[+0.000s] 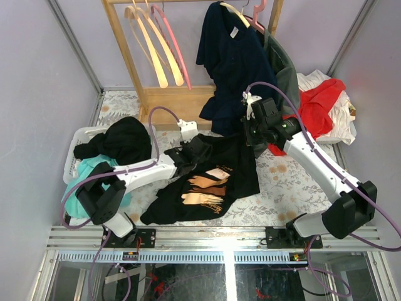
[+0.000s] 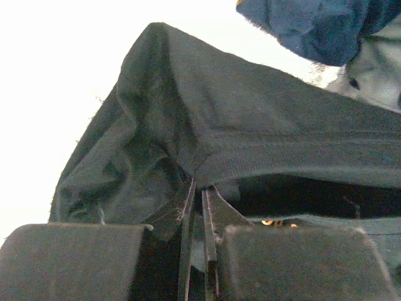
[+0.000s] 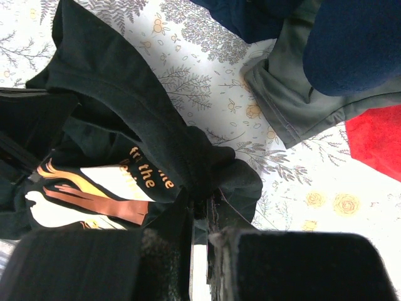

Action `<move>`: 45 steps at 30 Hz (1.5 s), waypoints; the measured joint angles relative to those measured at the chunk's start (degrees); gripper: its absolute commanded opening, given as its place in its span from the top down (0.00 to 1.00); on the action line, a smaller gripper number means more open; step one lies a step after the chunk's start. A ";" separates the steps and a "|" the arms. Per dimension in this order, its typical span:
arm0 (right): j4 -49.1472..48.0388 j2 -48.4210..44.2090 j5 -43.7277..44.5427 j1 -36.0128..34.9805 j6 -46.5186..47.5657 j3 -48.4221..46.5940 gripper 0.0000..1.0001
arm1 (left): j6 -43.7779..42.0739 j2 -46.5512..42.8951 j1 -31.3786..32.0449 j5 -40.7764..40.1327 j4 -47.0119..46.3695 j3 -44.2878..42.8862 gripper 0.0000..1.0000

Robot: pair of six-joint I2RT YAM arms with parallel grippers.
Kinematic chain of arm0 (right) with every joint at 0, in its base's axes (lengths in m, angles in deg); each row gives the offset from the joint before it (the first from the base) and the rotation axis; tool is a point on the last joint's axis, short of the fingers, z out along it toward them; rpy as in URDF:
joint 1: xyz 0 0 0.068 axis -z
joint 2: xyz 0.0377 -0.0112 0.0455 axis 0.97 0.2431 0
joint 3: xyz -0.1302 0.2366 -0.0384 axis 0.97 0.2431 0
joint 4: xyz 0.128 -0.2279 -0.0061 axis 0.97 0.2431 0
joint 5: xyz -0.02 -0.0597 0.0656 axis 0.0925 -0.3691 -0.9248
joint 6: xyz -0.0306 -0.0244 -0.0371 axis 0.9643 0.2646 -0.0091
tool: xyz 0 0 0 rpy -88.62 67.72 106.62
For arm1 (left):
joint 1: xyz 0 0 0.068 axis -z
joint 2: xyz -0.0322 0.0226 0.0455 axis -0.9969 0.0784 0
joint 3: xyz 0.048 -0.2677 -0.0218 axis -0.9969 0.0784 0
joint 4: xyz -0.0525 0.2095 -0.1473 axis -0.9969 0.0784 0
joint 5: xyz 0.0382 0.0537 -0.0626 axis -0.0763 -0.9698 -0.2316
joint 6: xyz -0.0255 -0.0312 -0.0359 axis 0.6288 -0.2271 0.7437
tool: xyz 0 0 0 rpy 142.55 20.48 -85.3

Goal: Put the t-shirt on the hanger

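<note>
The black t-shirt (image 1: 216, 166) with its tan print lies crumpled on the flowered table, its upper edge lifted at two points. My left gripper (image 1: 199, 148) is shut on the shirt's upper left edge; in the left wrist view the jaws (image 2: 199, 188) pinch a fold of black cloth (image 2: 207, 119). At the shirt's upper right edge my right gripper (image 1: 252, 139) is shut on the dark fabric (image 3: 125, 81), seen pinched in the right wrist view (image 3: 207, 197). The pink hanger (image 1: 177, 53) hangs on the rack at the back left, apart from both grippers.
A wooden rack (image 1: 128, 59) stands at the back with cream hangers (image 1: 153, 53). A navy t-shirt (image 1: 232, 63) and a grey garment (image 1: 287, 72) hang on its right side. A red garment (image 1: 319, 106) lies at the right. A white basket (image 1: 78, 135) with dark clothes and a teal cloth (image 1: 84, 179) sit at the left.
</note>
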 measured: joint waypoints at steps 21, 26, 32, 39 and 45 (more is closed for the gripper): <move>2.23 -1.95 -10.93 0.11 -3.34 -7.52 0.39 | -13.25 -6.73 -5.18 7.87 21.16 -13.86 0.98; -2.25 -1.55 -15.56 0.11 -4.33 -21.42 0.38 | -13.20 -9.68 -5.18 8.92 20.81 -9.07 0.99; -11.30 6.10 -19.06 -0.50 -4.22 -33.94 0.36 | -13.18 -11.76 -5.18 9.51 20.39 -5.64 0.99; -13.68 23.02 -16.94 -3.85 -1.75 -50.95 0.35 | -13.20 -12.46 -5.18 10.29 20.04 -5.44 0.99; -12.79 33.73 -14.40 -6.12 0.13 -64.87 0.34 | -13.27 -12.48 -5.18 10.32 20.09 -5.44 0.99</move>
